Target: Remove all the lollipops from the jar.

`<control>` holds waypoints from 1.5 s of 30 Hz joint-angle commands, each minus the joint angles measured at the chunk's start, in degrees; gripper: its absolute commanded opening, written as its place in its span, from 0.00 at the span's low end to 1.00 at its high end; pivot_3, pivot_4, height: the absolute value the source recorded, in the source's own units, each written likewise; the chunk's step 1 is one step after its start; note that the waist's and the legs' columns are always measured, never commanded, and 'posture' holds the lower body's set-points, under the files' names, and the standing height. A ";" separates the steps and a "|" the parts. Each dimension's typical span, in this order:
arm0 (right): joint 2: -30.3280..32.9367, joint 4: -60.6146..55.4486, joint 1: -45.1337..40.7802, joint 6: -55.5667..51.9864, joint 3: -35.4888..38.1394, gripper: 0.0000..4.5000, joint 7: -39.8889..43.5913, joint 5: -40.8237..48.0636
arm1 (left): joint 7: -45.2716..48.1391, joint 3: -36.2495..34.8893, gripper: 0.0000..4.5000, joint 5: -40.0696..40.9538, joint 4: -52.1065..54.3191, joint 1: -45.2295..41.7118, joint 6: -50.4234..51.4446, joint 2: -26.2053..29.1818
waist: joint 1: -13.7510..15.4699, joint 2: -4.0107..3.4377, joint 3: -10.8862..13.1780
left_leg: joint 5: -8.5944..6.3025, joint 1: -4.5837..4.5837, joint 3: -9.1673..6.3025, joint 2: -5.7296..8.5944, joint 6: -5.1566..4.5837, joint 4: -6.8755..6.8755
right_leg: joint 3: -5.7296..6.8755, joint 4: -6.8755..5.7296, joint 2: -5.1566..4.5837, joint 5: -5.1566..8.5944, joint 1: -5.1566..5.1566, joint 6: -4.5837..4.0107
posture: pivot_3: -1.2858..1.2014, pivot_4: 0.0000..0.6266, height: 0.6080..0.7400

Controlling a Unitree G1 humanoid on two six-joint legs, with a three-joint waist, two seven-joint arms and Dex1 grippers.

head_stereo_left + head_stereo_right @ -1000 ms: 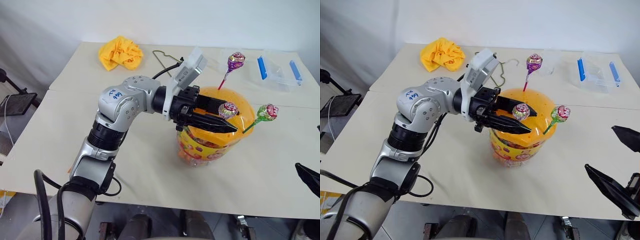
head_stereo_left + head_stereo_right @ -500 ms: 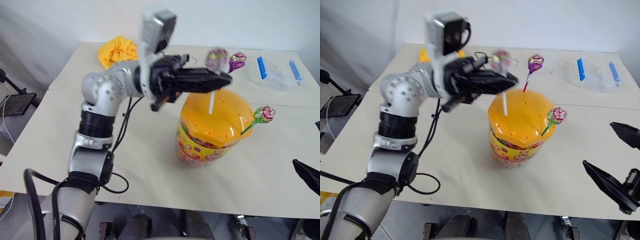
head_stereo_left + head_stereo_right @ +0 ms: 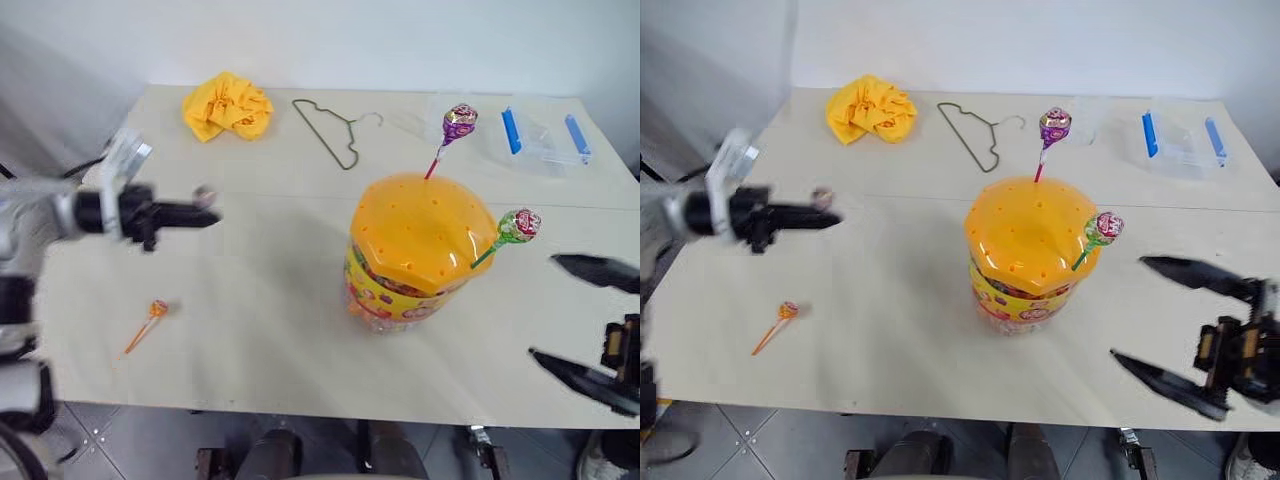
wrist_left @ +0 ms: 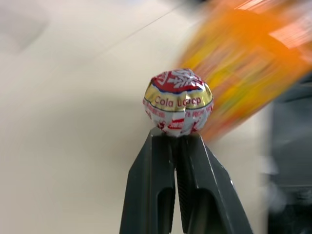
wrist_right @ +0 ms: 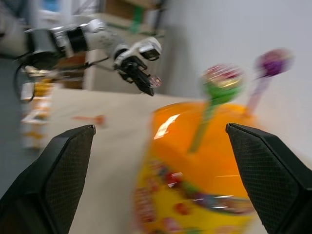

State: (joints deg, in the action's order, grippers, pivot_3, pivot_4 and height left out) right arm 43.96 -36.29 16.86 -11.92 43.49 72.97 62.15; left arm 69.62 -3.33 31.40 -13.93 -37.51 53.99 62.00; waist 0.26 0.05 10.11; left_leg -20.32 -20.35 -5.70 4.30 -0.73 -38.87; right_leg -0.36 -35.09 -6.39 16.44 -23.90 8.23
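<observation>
My left arm reaches out level over the left part of the table (image 3: 260,300), well clear of the jar (image 3: 420,250). The left gripper (image 4: 176,141) has its jaws pinched together on the pink and white lollipop (image 4: 178,102), whose wrapped head sits right at the fingertips; in the head views I see that candy as a small blur at the end of the black fingers (image 3: 185,214). The stick is hidden between the jaws.

Below and in front of that gripper, the orange lollipop (image 3: 146,324) lies flat on the table, apart from the jaws.

My right gripper (image 3: 1185,325) hangs near the front right corner of the table, pointing in toward the jar, jaws spread wide and holding nothing. Straight ahead between its fingers (image 5: 56,175) I see the jar, with the green lollipop (image 5: 217,87) standing in the orange lid (image 3: 1030,228) on the near side and the purple lollipop (image 3: 458,122) in the lid's far edge, tilted away.

Past the jar, beyond both grippers, lie a wire hanger (image 3: 335,130), a crumpled yellow cloth (image 3: 226,105) and a clear box with blue clips (image 3: 545,135).
</observation>
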 commanded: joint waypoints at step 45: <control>2.90 -4.10 -13.39 -13.62 -8.90 1.00 -22.33 7.19 | 11.89 -12.18 0.99 19.03 16.67 6.08 -19.89 -17.18 | 0.04 -0.11 -0.04 | -0.09 0.08 -0.06 -0.08 0.09 -0.08 | 0.06 0.04 -0.06 0.04 0.15 -0.09 | 0.52 0.24 1.00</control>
State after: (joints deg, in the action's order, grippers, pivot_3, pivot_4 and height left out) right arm 46.14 -38.89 4.08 -25.29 34.98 51.74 68.97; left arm 80.97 -15.28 49.28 0.60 -30.76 34.30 44.89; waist 0.31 -0.06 10.07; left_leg -20.41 -20.30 -5.78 4.23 -0.65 -38.96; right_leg -0.30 -35.03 -6.45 16.48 -23.76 8.14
